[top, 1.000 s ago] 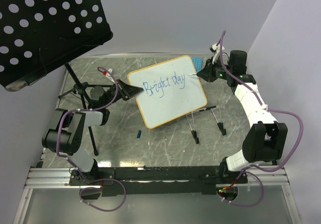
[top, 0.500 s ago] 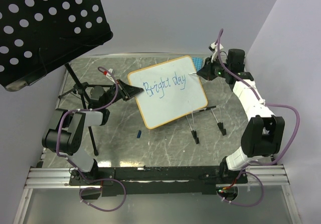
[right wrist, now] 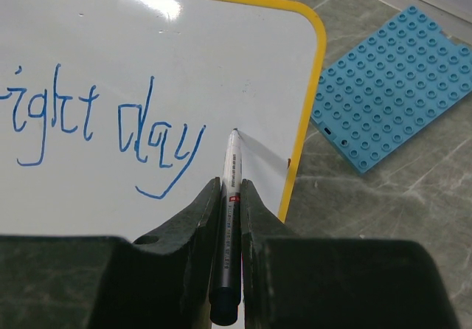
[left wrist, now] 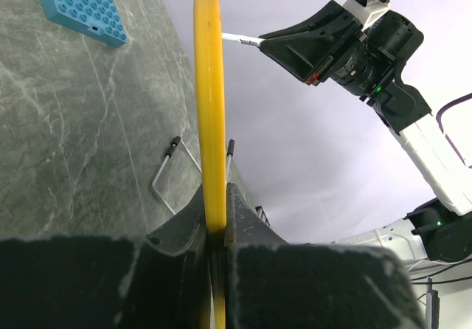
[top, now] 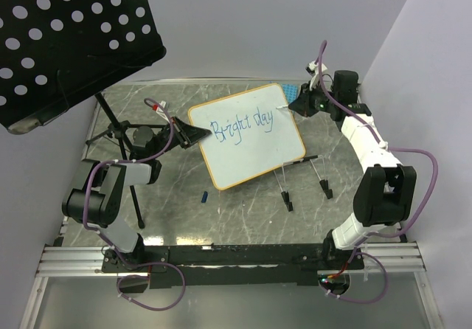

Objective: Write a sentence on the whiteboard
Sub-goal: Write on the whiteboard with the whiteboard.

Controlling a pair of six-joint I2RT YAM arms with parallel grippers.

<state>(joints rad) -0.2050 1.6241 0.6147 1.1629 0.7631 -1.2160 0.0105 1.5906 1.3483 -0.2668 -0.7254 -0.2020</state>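
Note:
The whiteboard with its yellow-orange rim is held tilted above the table. My left gripper is shut on its left edge, and that rim shows edge-on between the jaws in the left wrist view. Blue writing on the board reads "Bright day"; the right wrist view shows "ight day". My right gripper is shut on a white marker. The marker's tip rests at the board just right of the "y", near the right rim.
A blue studded plate lies on the table behind the board's right edge. A wire stand with black feet stands under the board. A small blue cap lies on the table. A black perforated music stand looms at the back left.
The right arm has shifted a little toward the back; the marker stays near the end of "day". The writing and the left gripper look unchanged.

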